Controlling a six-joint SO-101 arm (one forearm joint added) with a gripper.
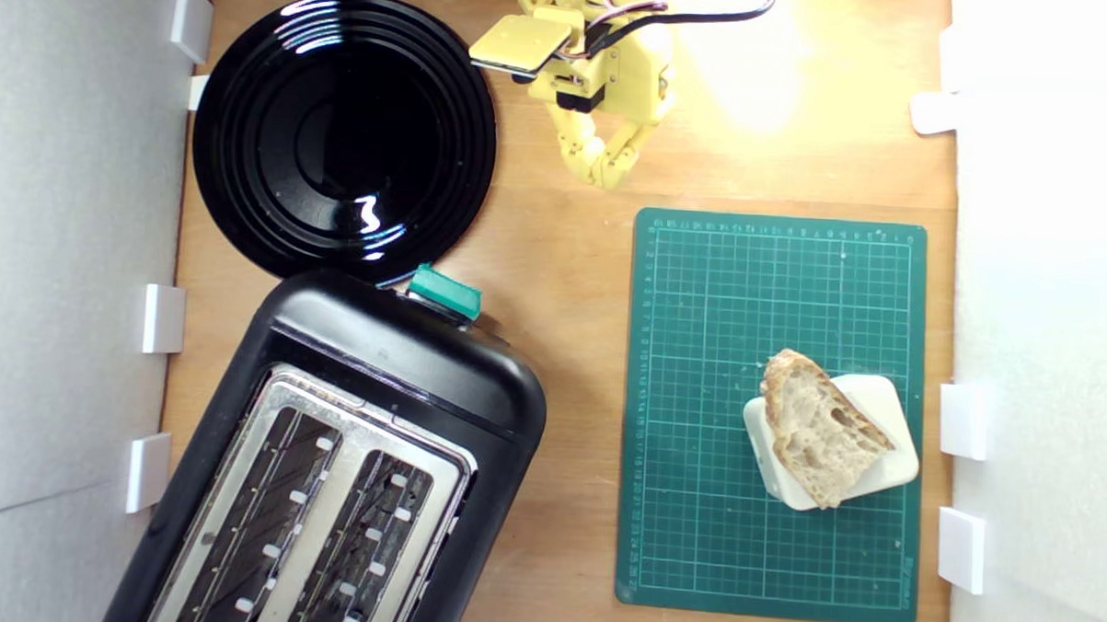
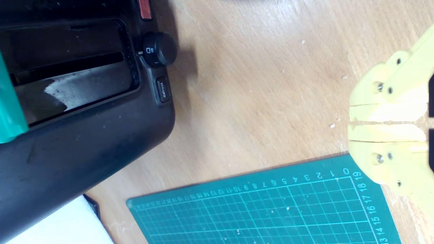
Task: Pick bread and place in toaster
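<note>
The bread (image 1: 821, 429), a wedge of pale holey crumb with a tan crust, lies tilted across an off-white block (image 1: 885, 451) that sits on the green cutting mat (image 1: 699, 371), toward the mat's 4 o'clock corner in the exterior view. Nothing touches the bread but the block beneath it.

At about 9 o'clock from the bread, across a strip of bare wooden table (image 1: 571, 348), stands the toaster (image 1: 404, 361), black with a silver top plate; both long slots show nothing in them. Its teal lever knob (image 1: 445, 292) juts from the end nearest the glossy black plate (image 1: 343, 133), which overlaps that end of the toaster at its 12 o'clock in the overhead picture.

The gripper (image 1: 604, 170) hangs at roughly 11 o'clock from the bread, well apart from it, just beyond the mat's far edge and beside the plate. In the wrist view the yellow gripper (image 2: 385, 122) has its jaws pressed nearly together (only a thin seam between them), holding nothing, over bare wood beside the mat's numbered corner (image 2: 339, 189), with the toaster's dial (image 2: 159, 49) and black side in view.
</note>
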